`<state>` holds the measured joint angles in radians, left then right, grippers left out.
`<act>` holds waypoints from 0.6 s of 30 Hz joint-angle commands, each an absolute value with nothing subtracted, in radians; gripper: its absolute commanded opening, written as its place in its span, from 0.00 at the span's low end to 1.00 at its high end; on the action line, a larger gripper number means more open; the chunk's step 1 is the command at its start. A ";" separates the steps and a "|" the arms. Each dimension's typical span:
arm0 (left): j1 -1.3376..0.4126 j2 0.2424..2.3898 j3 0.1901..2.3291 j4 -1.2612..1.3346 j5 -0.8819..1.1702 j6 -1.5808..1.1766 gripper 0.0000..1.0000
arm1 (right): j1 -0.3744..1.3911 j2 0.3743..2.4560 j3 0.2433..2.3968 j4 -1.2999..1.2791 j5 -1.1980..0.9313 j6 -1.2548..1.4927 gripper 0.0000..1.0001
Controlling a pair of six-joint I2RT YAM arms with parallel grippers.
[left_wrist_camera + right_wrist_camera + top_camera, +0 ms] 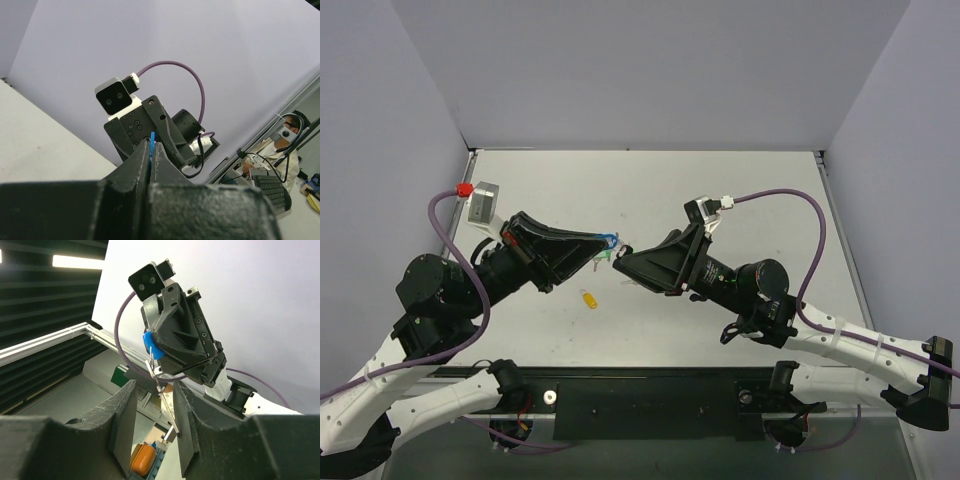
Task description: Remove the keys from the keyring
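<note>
Keyring (152, 347): being pinched by its blue tag in the pressed-together left tool (151, 150).
Keys (165, 410): hanging slim and silver, tilted, between the spread right tool (154, 385).

**Table** (720, 190): flat, matt, pale grey-white top. Lilac walls close it in at the left, back and right.

**Black mounting plate** (650, 400): runs along the near edge, across the middle.

**Yellow tag** (589, 298): small and oblong, lying flat and askew on the bare top, left of centre and nearer the front than the back.

**Green piece** (606, 257): small, just behind the yellow tag and partly hidden. Whether it rests on the top cannot be told.
</note>
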<state>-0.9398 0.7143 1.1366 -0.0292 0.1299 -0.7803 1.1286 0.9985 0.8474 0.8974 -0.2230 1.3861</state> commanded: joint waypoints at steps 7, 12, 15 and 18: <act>-0.936 0.696 1.181 -0.061 0.100 -0.764 0.00 | 1.138 0.976 0.911 0.974 -0.209 1.368 0.30; -0.936 0.683 1.178 -0.067 0.092 -0.762 0.00 | 1.138 0.982 0.910 0.971 -0.209 1.371 0.29; -0.936 0.678 1.175 -0.067 0.087 -0.762 0.00 | 1.138 0.983 0.907 0.969 -0.204 1.376 0.27; -0.936 0.675 1.172 -0.064 0.087 -0.761 0.00 | 1.140 0.985 0.907 0.969 -0.206 1.374 0.27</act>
